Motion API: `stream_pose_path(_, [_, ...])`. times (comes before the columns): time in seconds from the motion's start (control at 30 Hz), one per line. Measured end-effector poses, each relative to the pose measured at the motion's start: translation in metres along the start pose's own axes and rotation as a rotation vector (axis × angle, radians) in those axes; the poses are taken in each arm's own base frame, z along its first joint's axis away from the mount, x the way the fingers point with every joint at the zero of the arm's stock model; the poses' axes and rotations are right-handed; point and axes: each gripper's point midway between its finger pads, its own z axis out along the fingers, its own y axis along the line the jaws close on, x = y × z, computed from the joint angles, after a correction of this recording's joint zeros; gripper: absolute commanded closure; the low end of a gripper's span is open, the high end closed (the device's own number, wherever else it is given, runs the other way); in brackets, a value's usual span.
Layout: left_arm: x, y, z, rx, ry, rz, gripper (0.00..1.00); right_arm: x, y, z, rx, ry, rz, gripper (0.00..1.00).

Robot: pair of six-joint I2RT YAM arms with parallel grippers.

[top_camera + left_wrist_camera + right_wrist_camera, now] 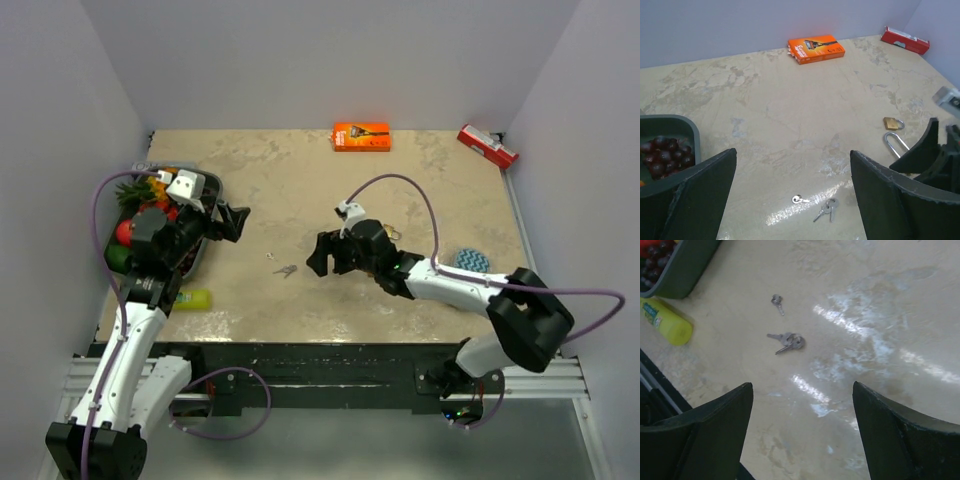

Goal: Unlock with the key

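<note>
Checker: Keys (787, 341), where are they seen?

Observer: They are seen flat on the bench (300, 190), bunched on a ring, in the open stretch between the two hands. Nothing is resting on them.

Checker: How is the right hand (800, 390) placed against them?

Observer: It is pointed at them from the right. In its wrist view the keys are found ahead of the fingertips, a little left of the middle of the gap, and apart from both fingers. No contact is seen.

Checker: And its state?

Observer: It is held wide, with nothing between the fingers.

Checker: The left hand (238, 224)?

Observer: It is also spread wide and empty. It is held over the bench just beside the bin (670, 120), and the keys are seen below and ahead of it, near the bottom of its wrist view.

Checker: Is anything else seen near the keys?

Observer: A small metal piece (777, 303) is seen just beside them, on the side toward the bin. A yellow bottle (665, 320) is laid on its side near the bench's front edge.

Checker: The padlock (893, 123)?

Observer: A brass one is seen on the bench behind the right hand, well apart from the keys. A silver shackle (896, 145) is laid just beside it; its body is hidden by the hand.
</note>
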Motion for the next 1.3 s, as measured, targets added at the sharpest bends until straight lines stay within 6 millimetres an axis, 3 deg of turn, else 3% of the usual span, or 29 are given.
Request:
stream_pose_path(0.17, [-0.003, -0.004, 0.000, 0.017, -0.013, 0.006, 0.01, 0.029, 0.025, 0.028, -0.063, 0.044, 0.088, 0.24])
stream_pose_path(0.3, [-0.007, -0.006, -0.002, 0.023, -0.028, 0.012, 0.01, 0.042, 0.027, 0.047, -0.079, 0.058, 0.183, 0.28])
stream_pose_path(0.67, [-0.013, -0.015, -0.006, 0.056, -0.056, 0.033, 0.01, 0.042, 0.034, 0.074, -0.131, 0.000, 0.361, 0.44])
stream_pose_path(1.3, [-0.013, -0.023, -0.010, 0.083, -0.065, 0.047, 0.01, 0.061, 0.022, 0.092, -0.088, 0.013, 0.486, 0.50])
